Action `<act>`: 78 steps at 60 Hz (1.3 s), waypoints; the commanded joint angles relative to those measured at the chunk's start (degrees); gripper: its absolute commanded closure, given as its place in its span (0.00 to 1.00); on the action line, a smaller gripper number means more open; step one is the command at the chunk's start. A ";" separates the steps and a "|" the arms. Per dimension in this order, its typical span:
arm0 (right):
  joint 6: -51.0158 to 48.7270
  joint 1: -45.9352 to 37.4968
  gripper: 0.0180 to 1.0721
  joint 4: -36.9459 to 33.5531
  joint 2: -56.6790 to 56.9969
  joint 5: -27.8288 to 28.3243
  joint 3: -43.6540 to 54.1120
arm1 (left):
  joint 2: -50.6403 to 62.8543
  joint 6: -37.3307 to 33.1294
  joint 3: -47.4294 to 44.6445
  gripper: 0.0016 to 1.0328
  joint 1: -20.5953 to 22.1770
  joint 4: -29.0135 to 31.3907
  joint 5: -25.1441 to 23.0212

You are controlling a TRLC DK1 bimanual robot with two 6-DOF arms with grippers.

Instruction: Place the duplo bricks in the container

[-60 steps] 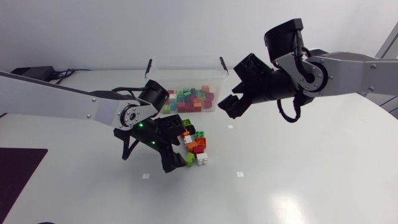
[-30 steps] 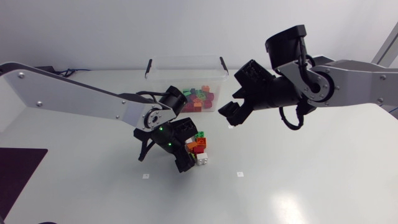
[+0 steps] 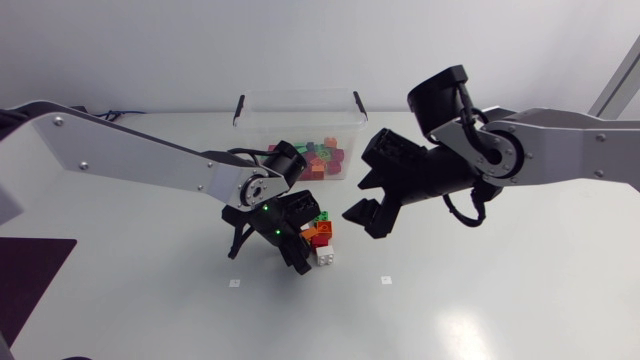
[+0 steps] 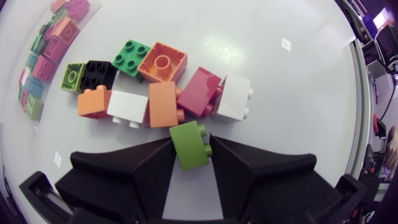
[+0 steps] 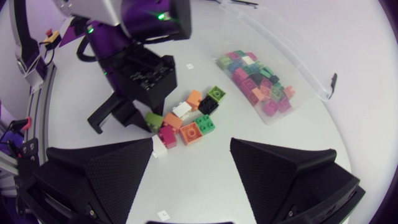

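Down comes the right pincer (image 3: 366, 214), dropping from beside the container (image 3: 300, 106) towards the middle of the counter (image 3: 480, 300) in the last half second. The left pincer (image 3: 303, 252) has barely shifted, having slid over to the brick pile (image 3: 320, 238) just before that.

From the left wrist, the lime brick (image 4: 191, 144) sits right between the left pincer's (image 4: 191, 138) two fingertips. One black finger (image 4: 149, 168) presses one side of it, the other presses the opposite side, so it is clamped on that brick. The brick is turned at a slant in the grip, with its studs towards one finger.

Just ahead of it lie the loose bricks, all down on the counter. An orange brick (image 4: 163, 104), a crimson brick (image 4: 200, 91) and a white brick (image 4: 235, 96) make the nearest row, touching one another. Behind them sit a second white brick (image 4: 127, 106), a small orange one (image 4: 95, 101), a black brick (image 4: 99, 73), an olive brick (image 4: 73, 76), a green brick (image 4: 132, 57) and a large orange brick (image 4: 163, 62).

The right wrist view shows the right pincer (image 5: 191, 165) with its fingers wide apart and nothing between them. It hangs above the counter, with the pile ahead of it.

The clear container (image 5: 311, 78) stands beyond the pile, well apart from both pincers, with a heap of coloured bricks (image 5: 258, 84) already inside.
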State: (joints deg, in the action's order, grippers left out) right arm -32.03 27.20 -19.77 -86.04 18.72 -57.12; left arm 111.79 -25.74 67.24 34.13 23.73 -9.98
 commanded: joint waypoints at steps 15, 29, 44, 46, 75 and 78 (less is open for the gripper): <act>-8.13 3.03 0.15 -2.99 -10.55 0.53 0.43 | -9.04 -5.46 -3.61 0.76 -6.62 0.71 0.31; -9.89 3.38 0.15 -2.91 -15.39 0.26 -1.24 | -17.04 -8.63 -5.98 0.76 -10.57 0.44 -1.80; -9.98 5.58 0.15 -2.99 -18.90 -0.79 -3.52 | -22.14 -9.60 -2.91 0.76 -14.00 -0.17 -5.67; -9.98 5.76 0.15 -2.99 -19.17 -0.79 -3.79 | -22.40 -9.60 -2.29 0.76 -14.44 -0.35 -6.28; -10.16 8.39 0.24 -4.66 -21.89 -1.05 -6.42 | -23.55 -9.51 2.28 0.76 -19.19 -5.80 -10.50; -10.24 8.66 0.25 -5.19 -21.71 -1.05 -6.25 | -23.37 -9.51 2.37 0.76 -19.19 -6.15 -10.59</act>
State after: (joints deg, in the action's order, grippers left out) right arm -40.77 35.24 -23.38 -106.52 17.78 -62.70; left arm 88.88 -34.59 67.44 15.18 18.31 -19.51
